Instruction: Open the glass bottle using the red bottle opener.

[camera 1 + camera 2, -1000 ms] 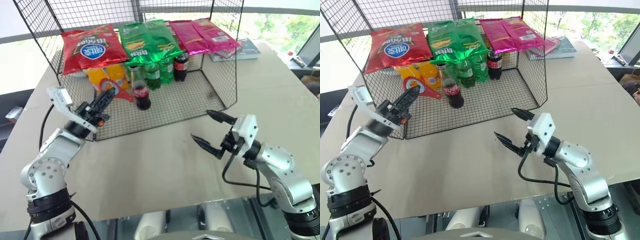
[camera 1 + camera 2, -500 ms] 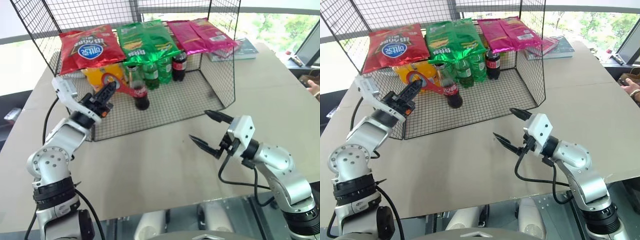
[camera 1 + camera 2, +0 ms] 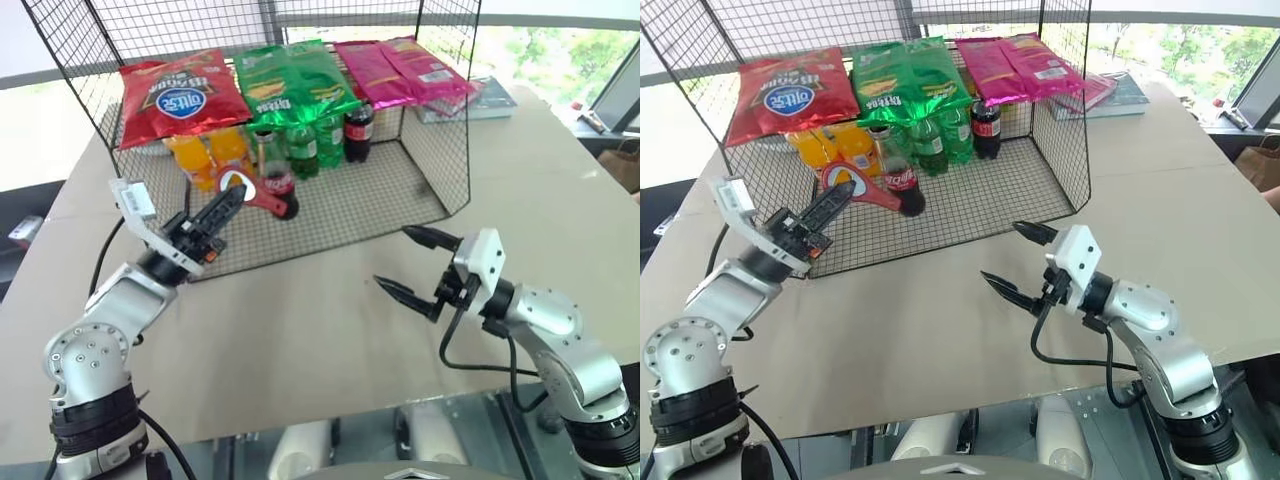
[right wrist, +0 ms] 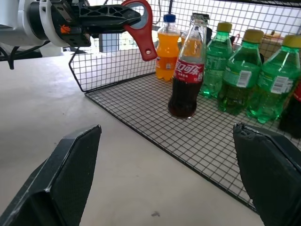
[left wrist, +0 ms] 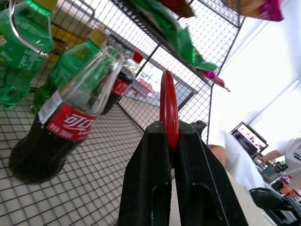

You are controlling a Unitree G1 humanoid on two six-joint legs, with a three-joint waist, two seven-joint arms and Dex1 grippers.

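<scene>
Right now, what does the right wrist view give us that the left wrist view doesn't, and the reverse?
Right wrist view alone: the left end effector seen from outside, shut on the red bottle opener, the loop head hanging clear of the glass bottle, and an orange soda bottle behind. Left wrist view alone: the opener edge-on between the black fingers, plus a person and a monitor past the mesh. Both share: the cola bottle upright on the wire basket floor and the green bottles.
</scene>
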